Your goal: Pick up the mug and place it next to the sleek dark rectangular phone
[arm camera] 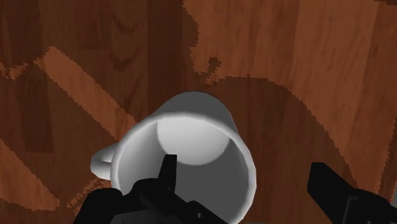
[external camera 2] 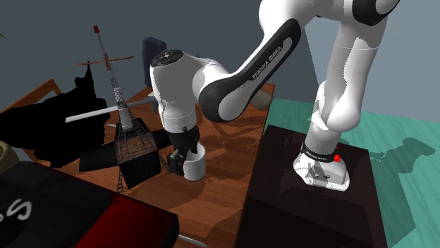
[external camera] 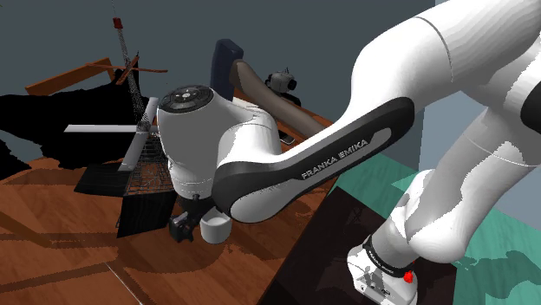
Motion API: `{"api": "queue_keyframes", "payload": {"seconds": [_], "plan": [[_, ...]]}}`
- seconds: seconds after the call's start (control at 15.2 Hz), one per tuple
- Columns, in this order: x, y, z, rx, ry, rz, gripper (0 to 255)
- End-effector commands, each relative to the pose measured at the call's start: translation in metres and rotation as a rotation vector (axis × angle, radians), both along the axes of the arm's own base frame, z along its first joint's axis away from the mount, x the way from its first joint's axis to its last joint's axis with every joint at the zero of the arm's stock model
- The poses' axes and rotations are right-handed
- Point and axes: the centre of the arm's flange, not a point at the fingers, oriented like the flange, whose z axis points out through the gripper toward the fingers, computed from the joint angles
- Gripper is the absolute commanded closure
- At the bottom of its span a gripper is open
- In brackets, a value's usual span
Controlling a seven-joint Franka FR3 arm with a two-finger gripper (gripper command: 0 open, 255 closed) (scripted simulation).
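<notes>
Layout: mug [external camera 2: 194, 163] upright on table [external camera 2: 218, 194] | tower model [external camera 2: 121, 113] just beside mug, toward the second exterior view's left | stand [external camera 2: 303, 211] to mug's right in that view | gripper [arm camera: 242, 164] above mug, one finger inside rim, other outside wall.

The white arm [external camera 2: 243, 77] bent down from its dark stand [external camera 2: 282, 204] at the second exterior view's lower right. Its black gripper [external camera 2: 180, 155] pointed down at the rim of a white mug [external camera 2: 196, 168], which stood upright on the wooden desk [external camera 2: 218, 194]. Near the mug, toward the view's left, rose a dark lattice tower model [external camera 2: 125, 127]. Teal floor [external camera 2: 402, 134] lay beyond the stand, and a black area [external camera 2: 35, 134] spread at the left.
</notes>
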Motion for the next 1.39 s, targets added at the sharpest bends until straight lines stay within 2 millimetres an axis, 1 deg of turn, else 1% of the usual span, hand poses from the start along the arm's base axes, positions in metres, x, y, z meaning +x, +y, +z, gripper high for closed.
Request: {"api": "queue_keyframes", "payload": {"seconds": [0.0,0.13,0.66,0.73,1.32], "plan": [[-0.0004,0.0000,-0.0105,0.001,0.000,0.000,0],[-0.0003,-0.0005,-0.0188,0.001,0.000,0.000,0],[-0.0004,-0.0005,-0.0187,0.000,0.000,0.000,0],[-0.0004,-0.0005,-0.0187,0.000,0.000,0.000,255],[-0.0003,-0.0005,-0.0188,0.001,0.000,0.000,255]]}}
